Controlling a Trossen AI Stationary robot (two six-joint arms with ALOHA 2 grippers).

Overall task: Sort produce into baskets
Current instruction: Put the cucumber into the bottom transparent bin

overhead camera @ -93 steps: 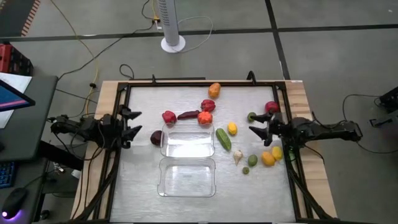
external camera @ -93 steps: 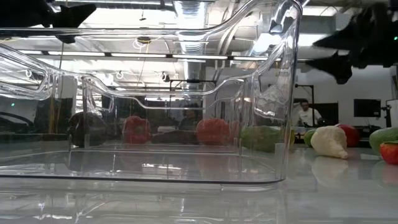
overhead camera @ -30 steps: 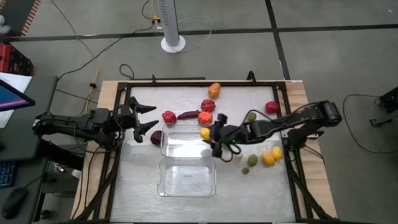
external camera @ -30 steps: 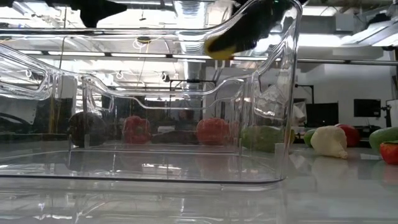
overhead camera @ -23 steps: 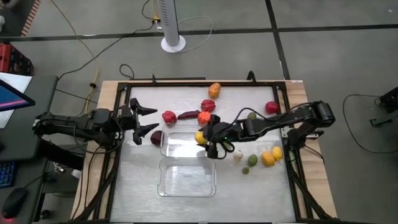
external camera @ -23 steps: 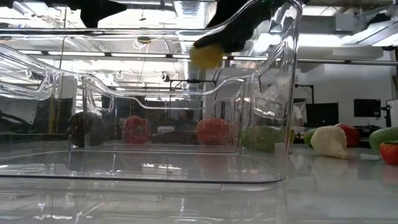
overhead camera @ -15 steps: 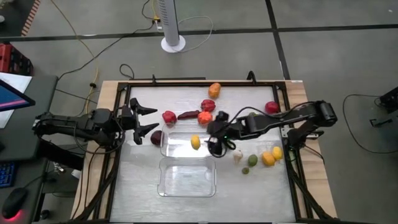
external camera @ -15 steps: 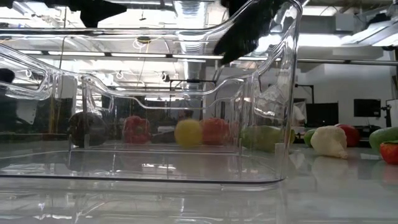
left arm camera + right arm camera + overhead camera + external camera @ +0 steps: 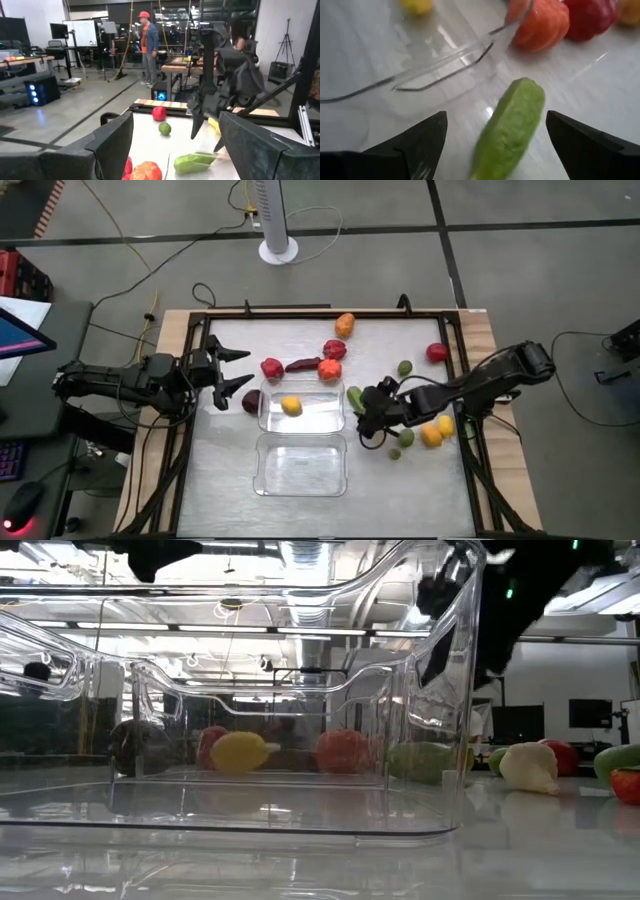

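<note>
One green cucumber (image 9: 512,125), lying flat, diagonal

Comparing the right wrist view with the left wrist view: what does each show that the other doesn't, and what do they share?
Only the right wrist view shows the yellow lemon lying inside the clear tub, with the open right claw over the green cucumber. Only the left wrist view shows the open left claw, the red fruit, the small green fruit, the right arm and a person in the room. Both show the cucumber and the orange pepper.
</note>
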